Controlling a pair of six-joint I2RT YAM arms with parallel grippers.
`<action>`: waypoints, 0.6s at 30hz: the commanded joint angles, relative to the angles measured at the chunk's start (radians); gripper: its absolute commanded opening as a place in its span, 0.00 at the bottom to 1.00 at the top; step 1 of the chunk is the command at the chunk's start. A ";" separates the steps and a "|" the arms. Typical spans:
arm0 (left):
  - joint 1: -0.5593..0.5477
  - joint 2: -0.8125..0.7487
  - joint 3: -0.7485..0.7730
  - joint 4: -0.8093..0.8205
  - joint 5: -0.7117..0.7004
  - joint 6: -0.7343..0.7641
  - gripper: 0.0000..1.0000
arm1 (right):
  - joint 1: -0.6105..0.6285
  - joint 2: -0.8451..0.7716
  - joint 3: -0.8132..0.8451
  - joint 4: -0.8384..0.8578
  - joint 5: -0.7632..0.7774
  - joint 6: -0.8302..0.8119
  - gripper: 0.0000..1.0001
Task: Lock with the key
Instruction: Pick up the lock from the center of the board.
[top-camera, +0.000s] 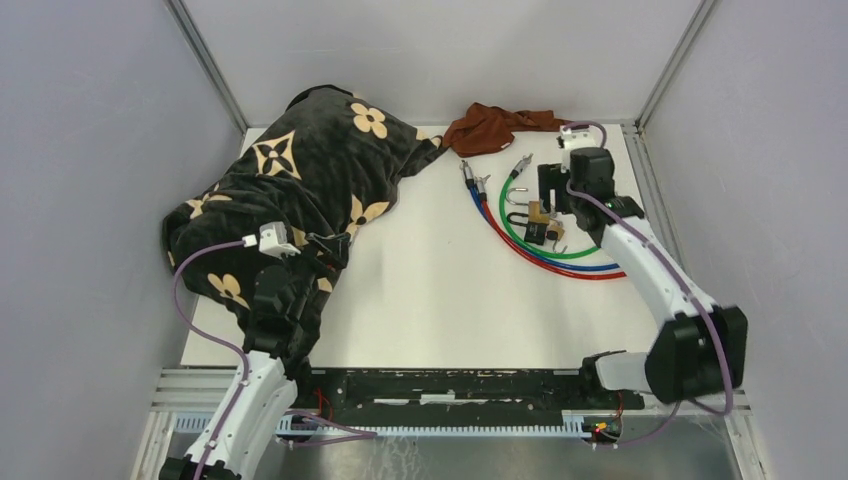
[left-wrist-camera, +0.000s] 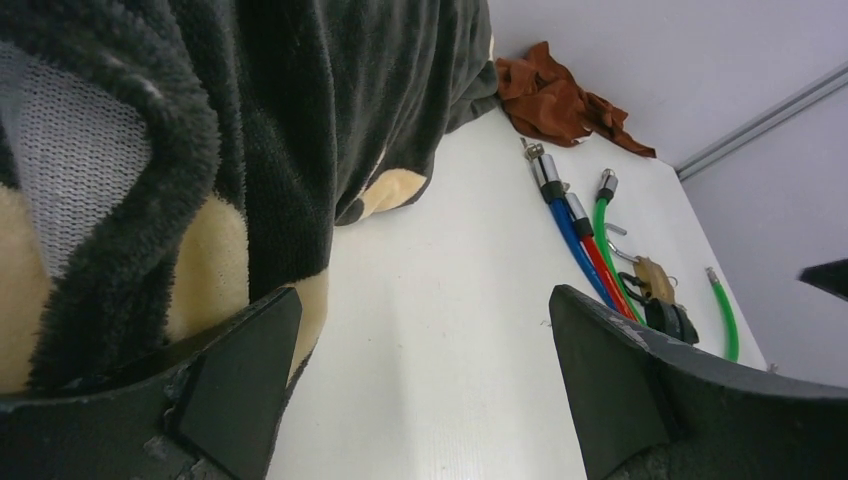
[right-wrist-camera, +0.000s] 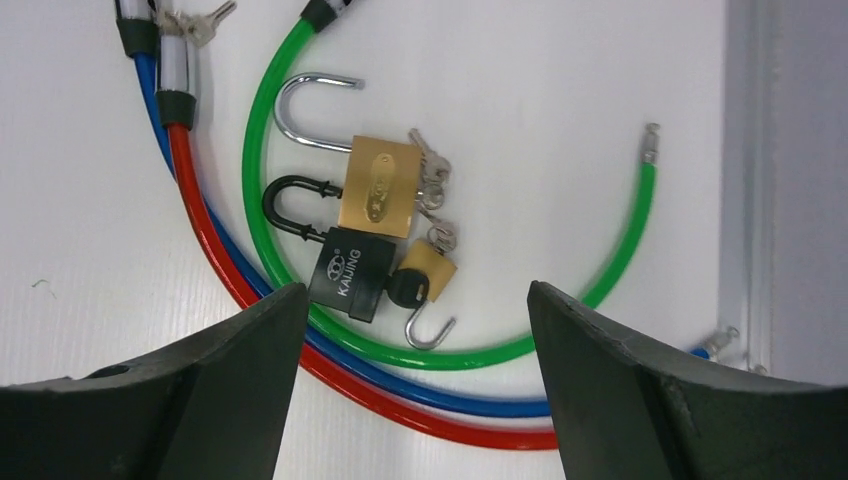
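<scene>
Right fingers (right-wrist-camera: 225, 385) spread wide, nothing between them. The right gripper (right-wrist-camera: 412, 300) hangs directly over the padlock cluster at the far right of the table (top-camera: 440, 290).

Below it, three locks packed together:
- brass padlock (right-wrist-camera: 378, 186), silver shackle swung open, pointing left. A bunch of keys (right-wrist-camera: 432, 182) lies at its right end; whether one is seated in the keyway, cannot tell.
- black padlock (right-wrist-camera: 350, 272), touching the brass one on the near side, black shackle also open.
- small brass padlock (right-wrist-camera: 434, 268), just beside the black one, with a black-headed key (right-wrist-camera: 405, 291) against it and its little shackle open.

All three lie inside the loop of the green cable (right-wrist-camera: 262, 150). The blue cable (right-wrist-camera: 146, 90) and red cable (right-wrist-camera: 195, 190) curve round its left and near side.

Left fingers (left-wrist-camera: 240, 370) equally released and empty. The left gripper (left-wrist-camera: 420, 300) is raised at the near left, against the dark flowered blanket (top-camera: 310, 170), well apart from the locks. A brown cloth (top-camera: 495, 128) lies at the far edge.

Judged step: approach, pre-grasp. No lock or key taken yet, every shackle open, so the locking itself is not begun.

Next move calls for: a straight descent onto one chosen item. Crowding is the difficulty, since closing on the key bunch risks nudging the neighbouring bodies. The shackle needs pressing home and the key turning, likely with the lock body steadied.
</scene>
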 joint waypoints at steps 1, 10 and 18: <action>0.000 -0.026 -0.021 0.076 -0.012 -0.051 1.00 | -0.009 0.231 0.176 -0.108 -0.189 -0.117 0.86; 0.000 -0.045 -0.036 0.092 -0.008 -0.043 1.00 | -0.005 0.458 0.278 -0.199 -0.399 -0.445 0.89; -0.001 -0.041 -0.039 0.098 0.036 -0.045 1.00 | -0.038 0.565 0.295 -0.222 -0.530 -0.705 0.87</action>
